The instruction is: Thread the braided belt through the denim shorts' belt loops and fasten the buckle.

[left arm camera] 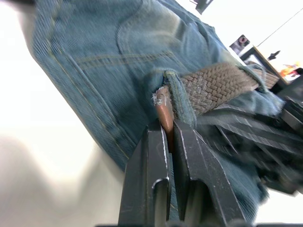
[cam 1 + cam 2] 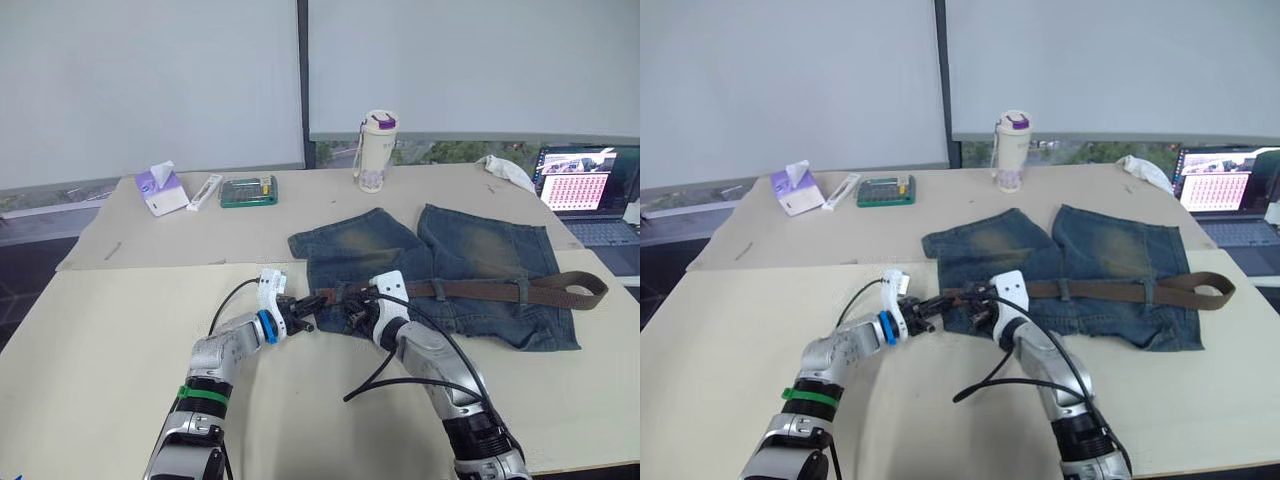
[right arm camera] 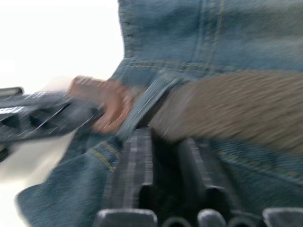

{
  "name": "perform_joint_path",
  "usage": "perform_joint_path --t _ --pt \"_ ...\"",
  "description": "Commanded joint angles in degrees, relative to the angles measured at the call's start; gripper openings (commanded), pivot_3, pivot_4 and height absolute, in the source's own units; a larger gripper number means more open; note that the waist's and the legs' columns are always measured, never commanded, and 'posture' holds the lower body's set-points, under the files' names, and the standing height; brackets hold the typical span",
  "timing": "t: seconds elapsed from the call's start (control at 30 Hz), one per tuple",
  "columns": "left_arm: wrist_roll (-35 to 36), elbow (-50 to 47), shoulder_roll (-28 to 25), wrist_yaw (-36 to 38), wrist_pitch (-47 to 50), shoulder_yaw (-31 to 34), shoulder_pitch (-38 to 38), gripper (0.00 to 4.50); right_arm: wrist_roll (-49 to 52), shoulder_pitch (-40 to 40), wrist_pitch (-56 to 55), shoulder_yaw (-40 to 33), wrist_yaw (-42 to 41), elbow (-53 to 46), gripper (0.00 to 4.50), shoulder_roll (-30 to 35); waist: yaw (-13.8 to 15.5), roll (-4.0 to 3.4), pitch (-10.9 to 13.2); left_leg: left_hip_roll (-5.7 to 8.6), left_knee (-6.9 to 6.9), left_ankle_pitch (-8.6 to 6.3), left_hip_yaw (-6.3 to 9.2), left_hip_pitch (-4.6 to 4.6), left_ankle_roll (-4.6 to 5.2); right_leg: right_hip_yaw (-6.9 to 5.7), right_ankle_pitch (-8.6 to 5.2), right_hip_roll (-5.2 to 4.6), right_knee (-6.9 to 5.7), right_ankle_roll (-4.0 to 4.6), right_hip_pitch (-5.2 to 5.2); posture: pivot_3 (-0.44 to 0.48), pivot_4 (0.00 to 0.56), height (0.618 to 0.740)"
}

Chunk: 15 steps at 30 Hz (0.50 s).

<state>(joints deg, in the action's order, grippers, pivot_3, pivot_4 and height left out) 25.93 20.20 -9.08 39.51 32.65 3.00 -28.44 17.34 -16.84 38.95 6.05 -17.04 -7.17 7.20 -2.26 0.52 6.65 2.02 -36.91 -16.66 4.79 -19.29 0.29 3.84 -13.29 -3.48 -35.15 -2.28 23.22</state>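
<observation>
The denim shorts (image 2: pixel 470 250) lie flat on the table with the waistband toward me. The braided belt (image 2: pixel 480 290) runs along the waistband under belt loops (image 2: pixel 520 290) and curls past the shorts' right side. I cannot make out the buckle. My left gripper (image 1: pixel 168 130) is shut on the belt's brown leather tip (image 1: pixel 164 111), which pokes out of the leftmost belt loop (image 1: pixel 179 97). Right beside it, my right gripper (image 2: pixel 352 318) rests on the waistband below the belt, its fingers (image 3: pixel 135 156) slightly open.
At the table's back stand a tissue pack (image 2: pixel 162 190), a green box (image 2: pixel 249 191) and a white bottle with a purple lid (image 2: pixel 377 150). A laptop (image 2: pixel 590 190) and a white cloth (image 2: pixel 510 170) are at the back right. Black cables (image 2: pixel 400 375) hang off my right arm.
</observation>
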Motion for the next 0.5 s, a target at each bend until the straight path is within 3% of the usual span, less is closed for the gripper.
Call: perform_joint_path --t 0.03,0.07,0.27,0.37,0.5 --pt "-0.46 -0.59 -2.39 -1.09 -1.06 2.13 -1.11 0.0 8.91 1.84 5.89 -4.28 -4.0 -8.96 2.74 0.69 0.0 0.0 0.01 0.0 0.0 0.0 0.0 0.0 0.0 0.0 0.0 0.0 0.0 0.0 0.0 0.0 0.15 0.74" --pt "-0.54 -0.62 -3.4 -0.81 -0.91 2.38 -1.18 0.0 13.5 3.04 9.27 -6.26 -5.71 -12.16 3.09 1.68 0.02 0.0 0.03 0.0 0.0 0.0 0.01 -0.01 0.0 0.0 0.0 0.0 0.01 0.0 0.0 0.0 0.15 0.74" --pt "-2.37 -1.05 -11.54 3.23 -0.39 1.17 -1.1 0.0 27.83 8.58 16.03 -16.04 -13.55 -24.05 3.09 12.99 0.0 -0.02 0.1 0.0 0.02 -0.01 0.03 0.0 0.01 -0.03 0.0 0.02 0.06 0.0 -0.02 0.0 0.15 0.74" --pt "-3.54 -1.33 -16.41 6.39 -0.62 0.36 -0.65 0.0 28.4 10.24 12.9 -22.5 -15.51 -23.11 3.09 18.89 0.09 0.05 0.2 0.02 0.02 0.0 0.01 -0.01 0.01 -0.05 -0.01 0.01 0.09 -0.02 -0.04 0.0 0.15 0.74" --pt "-8.62 0.72 -25.7 10.85 -3.44 -2.0 0.03 0.0 21.16 12.83 4.38 -32.21 -17.02 -13.68 3.09 27.9 0.16 0.06 0.23 0.05 0.03 -0.01 -0.04 0.01 0.01 -0.05 -0.02 0.03 0.1 -0.02 -0.06 0.0 0.15 0.74"
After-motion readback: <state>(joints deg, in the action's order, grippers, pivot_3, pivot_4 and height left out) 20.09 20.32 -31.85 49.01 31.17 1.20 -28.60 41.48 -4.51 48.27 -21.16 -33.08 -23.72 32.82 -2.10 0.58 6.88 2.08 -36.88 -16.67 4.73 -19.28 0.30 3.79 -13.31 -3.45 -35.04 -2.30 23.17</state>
